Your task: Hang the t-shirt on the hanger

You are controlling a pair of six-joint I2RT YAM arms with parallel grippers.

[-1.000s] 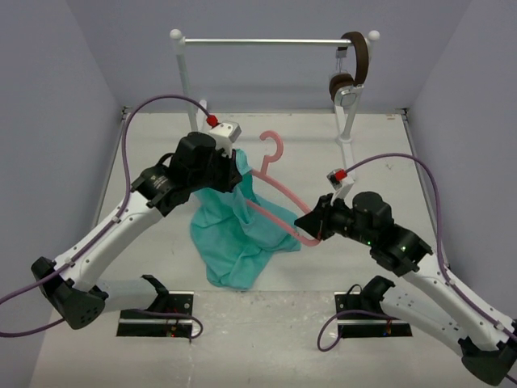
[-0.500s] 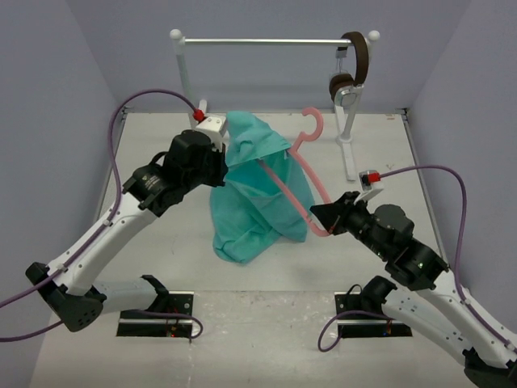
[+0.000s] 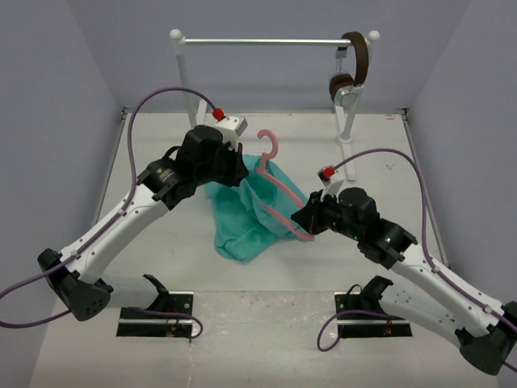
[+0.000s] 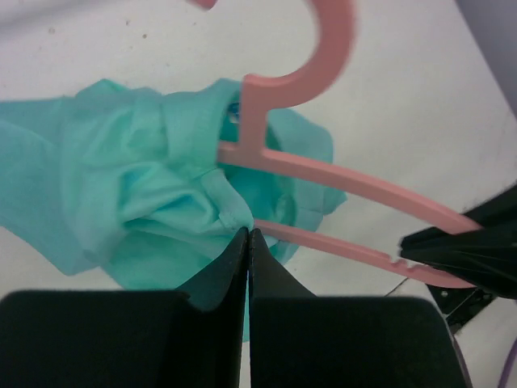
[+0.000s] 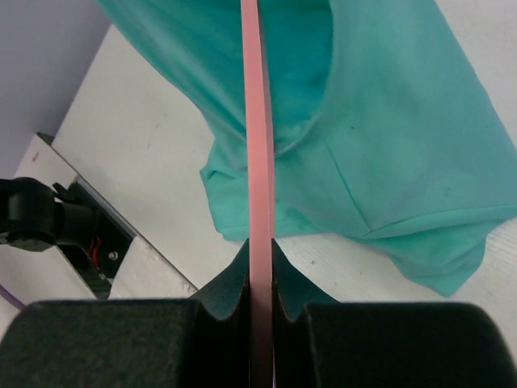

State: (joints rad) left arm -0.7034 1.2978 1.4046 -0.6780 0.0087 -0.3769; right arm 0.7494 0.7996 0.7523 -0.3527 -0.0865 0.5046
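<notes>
Your left gripper (image 4: 248, 242) pinched the t-shirt (image 4: 137, 178) beside the hanger (image 4: 347, 176). Your right gripper (image 5: 260, 257) clamped the hanger's end.

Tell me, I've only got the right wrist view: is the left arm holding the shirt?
Observer: Yes. The left wrist view shows the left gripper with its jaws shut on a fold of the t-shirt, just below the neck of the hanger.
Operator: Where's the hook pointing?
Observer: In the top view it points toward the back rail, well short of it.
Operator: Anything on that rail?
Observer: Headphones hang at its right end.
</notes>
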